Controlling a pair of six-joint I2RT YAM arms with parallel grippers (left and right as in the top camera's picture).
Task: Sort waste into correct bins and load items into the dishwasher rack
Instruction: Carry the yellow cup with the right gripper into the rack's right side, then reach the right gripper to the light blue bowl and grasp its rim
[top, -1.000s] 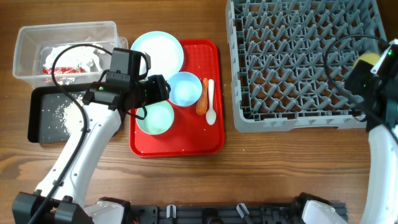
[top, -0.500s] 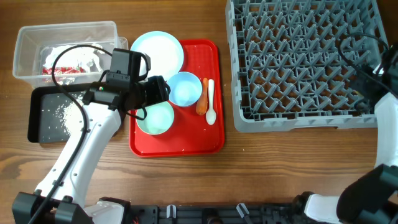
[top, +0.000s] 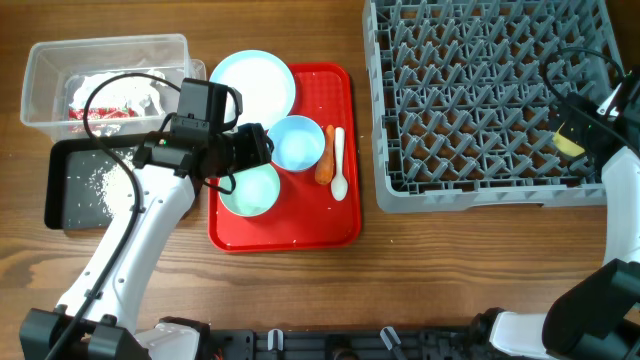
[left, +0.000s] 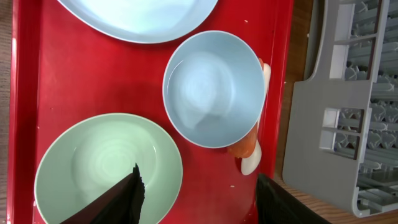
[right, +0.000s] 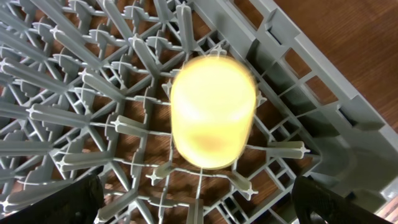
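Observation:
My right gripper (top: 590, 132) hangs open over the right front corner of the grey dishwasher rack (top: 480, 100). Below its wide-apart jaws the small yellow cup (right: 213, 112) looks blurred among the pegs (right: 74, 74), free of both fingers. My left gripper (left: 199, 205) is open low over the red tray (left: 37, 74), one finger above the pale green bowl (left: 93, 162), the other near the tray's right edge. On that tray also sit the light blue bowl (top: 298, 143), the pale plate (top: 252, 82), an orange-brown spoon and the white spoon (top: 339, 165).
A clear tub (top: 40, 80) at the back left holds a red-and-white wrapper (top: 100, 112). In front of it a black tray (top: 60, 190) holds loose rice grains (top: 100, 180). The left arm's cable loops over both.
My right gripper opened wide and let go of the yellow cup, which is still dropping into the rack's right front corner. The left arm has not moved.

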